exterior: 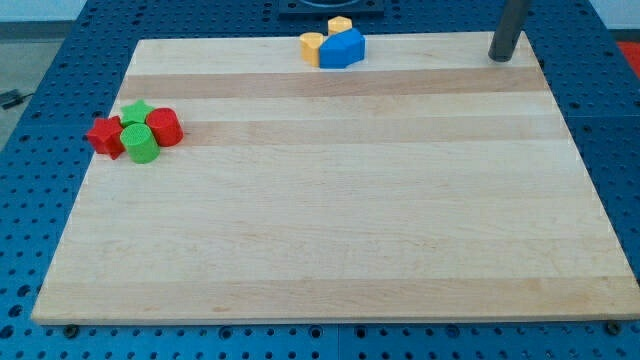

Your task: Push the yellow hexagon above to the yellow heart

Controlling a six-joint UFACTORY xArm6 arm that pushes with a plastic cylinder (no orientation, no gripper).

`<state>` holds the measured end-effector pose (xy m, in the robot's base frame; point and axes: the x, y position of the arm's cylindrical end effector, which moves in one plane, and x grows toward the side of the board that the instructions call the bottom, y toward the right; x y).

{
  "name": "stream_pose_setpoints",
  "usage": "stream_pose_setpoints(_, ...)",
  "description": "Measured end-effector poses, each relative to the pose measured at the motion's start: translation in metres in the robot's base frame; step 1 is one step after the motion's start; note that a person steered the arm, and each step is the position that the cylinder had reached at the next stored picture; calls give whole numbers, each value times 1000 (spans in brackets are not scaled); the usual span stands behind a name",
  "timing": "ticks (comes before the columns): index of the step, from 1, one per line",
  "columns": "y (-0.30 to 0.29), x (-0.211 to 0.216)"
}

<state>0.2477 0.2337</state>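
Note:
The yellow hexagon (339, 25) sits at the top edge of the wooden board (330, 220), just above a blue block (343, 48). The yellow heart (311, 46) lies touching the blue block's left side, a little below and left of the hexagon. My tip (499, 58) rests on the board near its top right corner, far to the right of these blocks.
At the view's left, a cluster holds a red star (103, 135), a green star (137, 110), a red cylinder (164, 127) and a green cylinder (141, 143). A blue pegboard (40, 120) surrounds the board.

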Motion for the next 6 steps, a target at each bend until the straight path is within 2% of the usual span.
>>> stream_pose_setpoints(2,-57,-56)
stream_pose_setpoints(6,-177,-56)
